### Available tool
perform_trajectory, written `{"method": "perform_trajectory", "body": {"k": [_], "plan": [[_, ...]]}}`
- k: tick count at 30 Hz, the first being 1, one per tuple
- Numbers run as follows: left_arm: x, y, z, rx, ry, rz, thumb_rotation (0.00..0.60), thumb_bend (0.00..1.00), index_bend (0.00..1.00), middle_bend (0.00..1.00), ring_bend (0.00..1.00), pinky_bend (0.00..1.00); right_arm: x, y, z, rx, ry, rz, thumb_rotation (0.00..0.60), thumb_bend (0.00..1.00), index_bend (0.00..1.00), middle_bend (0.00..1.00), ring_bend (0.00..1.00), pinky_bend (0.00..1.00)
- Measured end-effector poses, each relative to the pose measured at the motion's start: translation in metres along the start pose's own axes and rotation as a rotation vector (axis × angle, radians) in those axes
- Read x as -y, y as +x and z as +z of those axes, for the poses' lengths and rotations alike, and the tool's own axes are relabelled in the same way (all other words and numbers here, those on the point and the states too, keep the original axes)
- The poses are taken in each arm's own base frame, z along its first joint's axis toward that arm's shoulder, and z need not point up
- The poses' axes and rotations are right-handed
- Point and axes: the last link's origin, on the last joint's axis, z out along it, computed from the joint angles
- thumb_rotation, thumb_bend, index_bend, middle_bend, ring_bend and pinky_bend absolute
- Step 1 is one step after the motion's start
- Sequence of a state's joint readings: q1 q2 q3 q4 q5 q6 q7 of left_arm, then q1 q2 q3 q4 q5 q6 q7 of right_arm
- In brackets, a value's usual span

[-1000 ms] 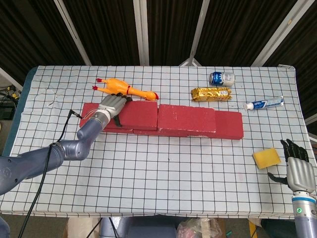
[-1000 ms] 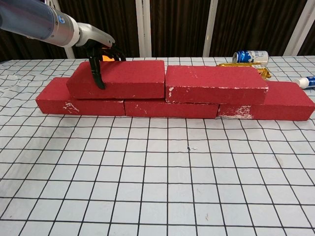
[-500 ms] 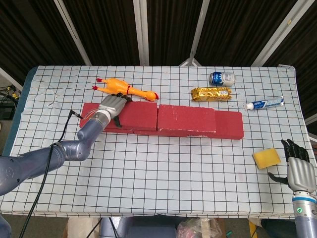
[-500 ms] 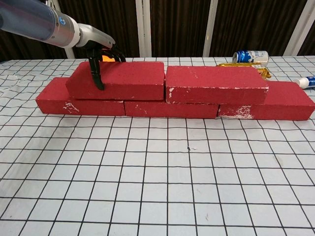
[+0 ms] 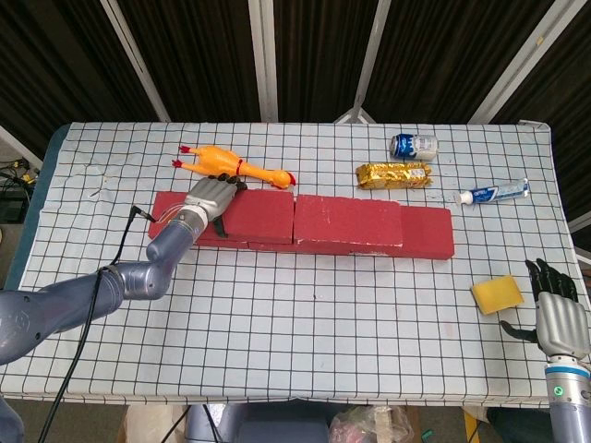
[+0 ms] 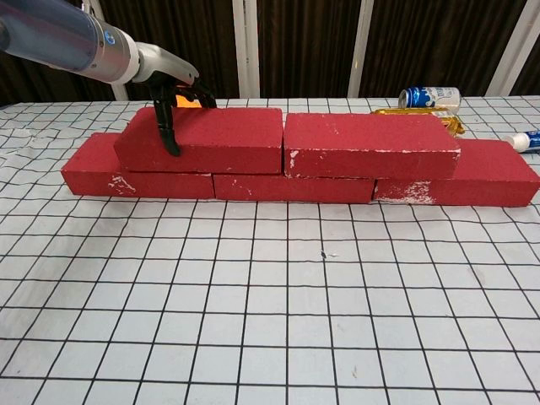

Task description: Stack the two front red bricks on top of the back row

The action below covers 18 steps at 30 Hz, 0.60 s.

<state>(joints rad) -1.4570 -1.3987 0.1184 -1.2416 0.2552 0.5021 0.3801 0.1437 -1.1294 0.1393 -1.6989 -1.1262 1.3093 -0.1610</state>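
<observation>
on top of the back row (image 6: 295, 187), both stacked bricks sit; left hand (image 5: 211, 196) wraps left brick (image 6: 202, 137) over its far edge. likely light, stiff foam. right hand (image 5: 554, 309) spread, empty.

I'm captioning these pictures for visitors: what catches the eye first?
The red brick wall across the middle of the checked table, two bricks already sitting on the lower row. The left hand grips the upper left brick at its left end, with an orange rubber chicken lying just behind.
</observation>
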Motion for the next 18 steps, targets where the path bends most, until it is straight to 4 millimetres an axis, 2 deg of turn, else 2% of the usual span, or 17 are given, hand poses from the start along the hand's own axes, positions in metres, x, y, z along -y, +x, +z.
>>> {"method": "perform_trajectory", "body": {"k": [18], "plan": [[-0.0034, -0.0001, 0.0008, 0.001, -0.003, -0.003, 0.6, 0.0, 0.13, 0.0, 0.0, 0.09, -0.0006, 0.0004, 0.0003, -0.002, -0.012, 0.001, 0.6, 0.17, 0.05, 0.0, 0.0, 0.0]]}}
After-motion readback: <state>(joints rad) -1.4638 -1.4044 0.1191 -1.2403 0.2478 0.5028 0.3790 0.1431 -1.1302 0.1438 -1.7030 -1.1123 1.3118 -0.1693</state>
